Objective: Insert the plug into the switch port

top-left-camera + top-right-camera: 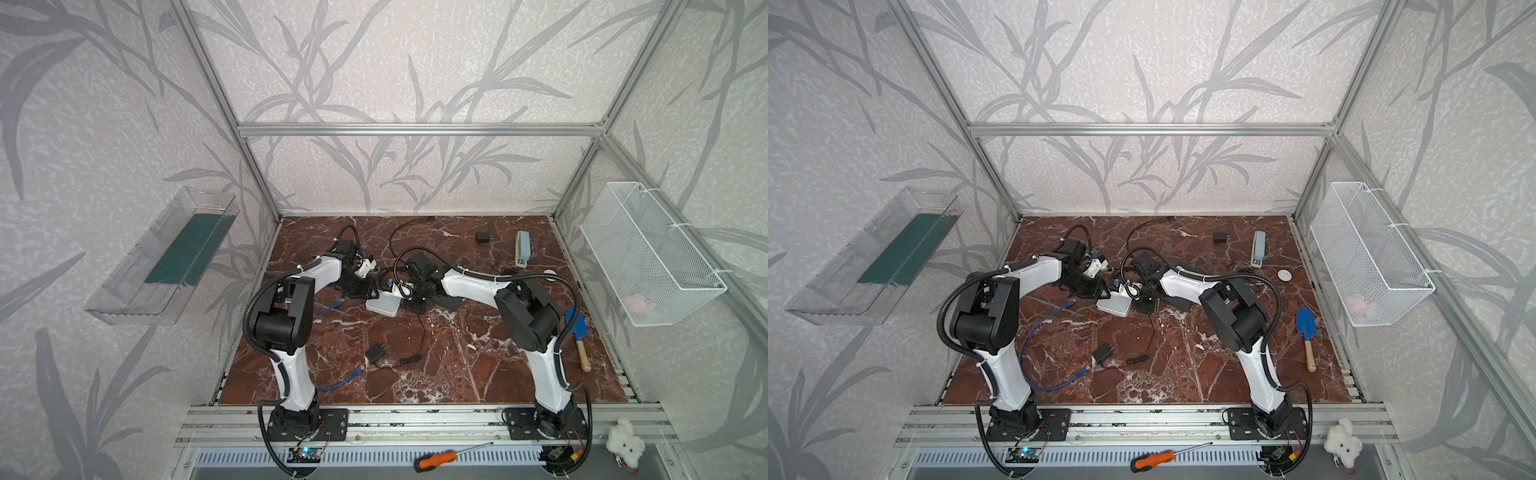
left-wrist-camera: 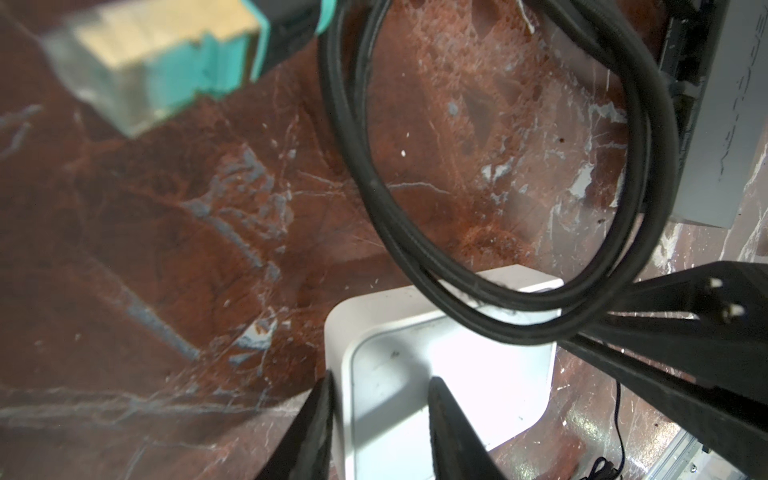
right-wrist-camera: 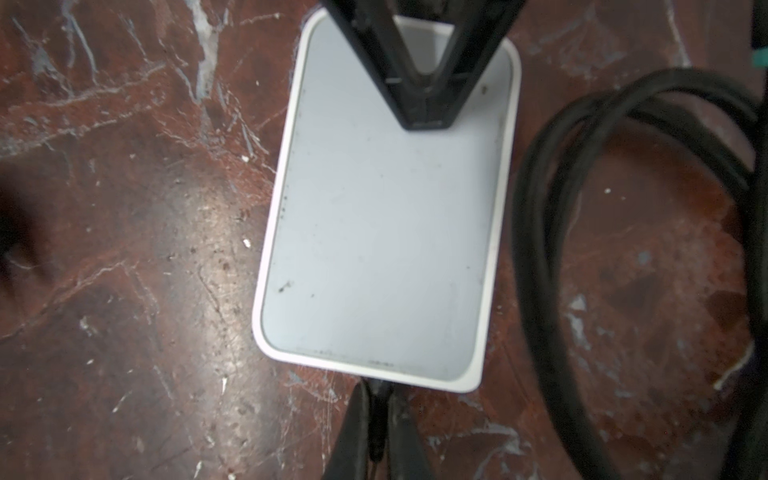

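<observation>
The white switch box (image 1: 383,308) (image 1: 1114,307) lies flat in the middle of the marble floor. My left gripper (image 2: 380,384) (image 1: 371,293) is shut on one end of it, with one finger on the top face and one against the side wall. My right gripper (image 3: 377,392) (image 1: 403,304) is shut on the plug (image 3: 376,419) at the opposite short edge of the switch box (image 3: 382,216). The plug's tip meets that edge wall. The switch port itself is hidden behind the tip. The thin cord runs forward to the black adapter block (image 1: 375,354) (image 1: 1102,354).
A thick black cable loop (image 2: 415,249) (image 3: 540,257) lies beside the box, next to a dark grey slab (image 2: 706,124). A blue cable (image 1: 1050,332) lies front left. A blue trowel (image 1: 577,328), a grey-blue device (image 1: 523,247) and a second adapter (image 1: 482,237) lie to the right.
</observation>
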### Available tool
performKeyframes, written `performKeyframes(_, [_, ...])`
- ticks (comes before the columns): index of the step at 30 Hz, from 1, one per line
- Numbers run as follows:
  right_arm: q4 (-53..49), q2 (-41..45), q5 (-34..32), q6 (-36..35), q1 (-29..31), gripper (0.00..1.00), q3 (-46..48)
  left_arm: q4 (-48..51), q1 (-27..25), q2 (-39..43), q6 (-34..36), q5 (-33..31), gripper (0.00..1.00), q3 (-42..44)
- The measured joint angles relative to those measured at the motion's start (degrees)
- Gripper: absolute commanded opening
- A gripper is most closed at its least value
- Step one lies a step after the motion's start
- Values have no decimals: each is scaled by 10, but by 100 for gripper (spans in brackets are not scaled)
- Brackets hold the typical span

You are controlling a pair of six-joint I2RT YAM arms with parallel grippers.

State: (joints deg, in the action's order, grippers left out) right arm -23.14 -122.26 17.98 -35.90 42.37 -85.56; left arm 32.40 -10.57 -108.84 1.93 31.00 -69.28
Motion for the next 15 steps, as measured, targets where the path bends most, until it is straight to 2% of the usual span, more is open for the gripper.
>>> performKeyframes(15, [-29,-3,-10,26,5,6,-15,-31,-2,9,-7,11,36,22])
